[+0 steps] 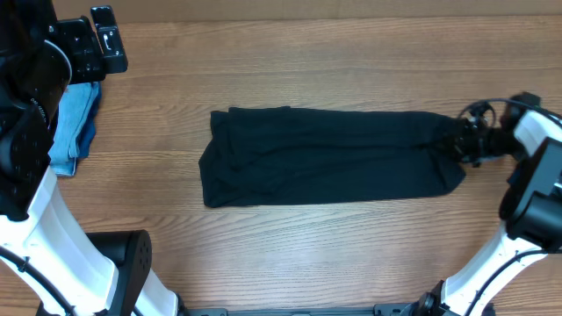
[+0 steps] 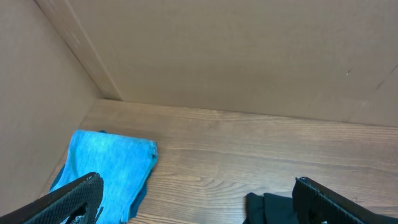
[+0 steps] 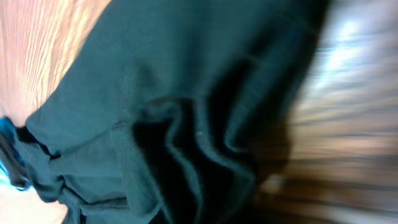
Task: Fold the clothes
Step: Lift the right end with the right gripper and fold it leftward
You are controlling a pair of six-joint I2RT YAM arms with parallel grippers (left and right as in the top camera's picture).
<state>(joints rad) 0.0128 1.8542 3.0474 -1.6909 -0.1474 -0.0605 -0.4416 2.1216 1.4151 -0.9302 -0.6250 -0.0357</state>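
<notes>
Well, the black clothes (image 1: 325, 167) lie in a long flat strip across the middle of the worktop (image 1: 334, 70). The right fingers (image 1: 467, 139) are at the strip's right end, touching the cloth. The right wrist view is blurry and full of dark, bunched cloth, so I cannot tell if they are pinching it. The left fingers (image 1: 107, 39) are spread wide and hold nothing. They hang at the far left corner, near a folded blue cloth (image 2: 112, 168), well apart from the black strip.

The step looks like folding the right end over to the left. To do it well, I think the right fingers should grab all the layers, lift just a little, go straight across, and lay edge on edge. The left fingers could hold the left end down so it does not slide.
</notes>
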